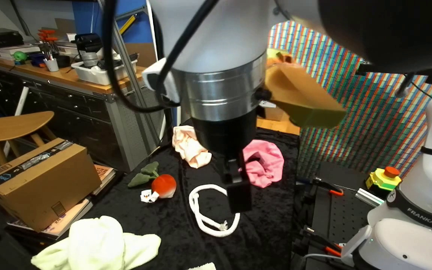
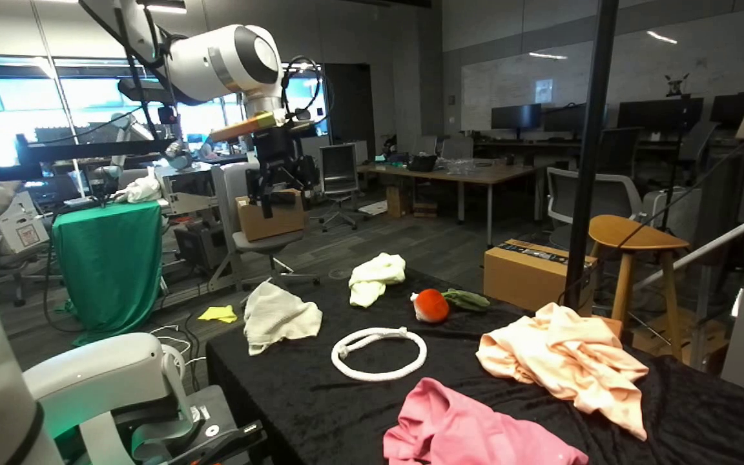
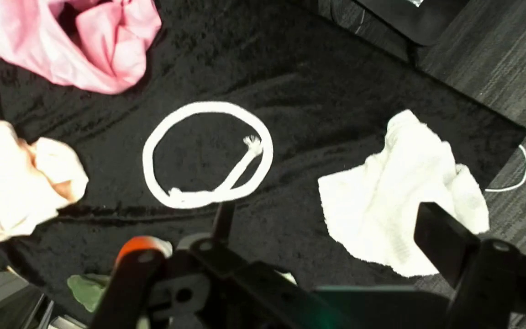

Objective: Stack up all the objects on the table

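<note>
The black surface (image 2: 327,413) bore, spread out separately, a peach cloth (image 2: 559,355), a pink cloth (image 2: 469,433), a yellowish cloth (image 1: 96,243) and a white cloth (image 3: 381,196). Above hung the end effector (image 3: 327,212), its jaws parted. Between the cloths lay a looped rope (image 3: 207,107) and a smaller red toy vegetable (image 2: 432,305).

Bright windows (image 2: 20,95), grey floor (image 2: 372,236)

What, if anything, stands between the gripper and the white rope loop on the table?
Nothing visible does. The open gripper hangs above the black tablecloth, where the wrist view shows the white rope loop lying uncovered. The pink cloth and the pale cloth lie apart from the loop, so a descent looks unobstructed.
</note>
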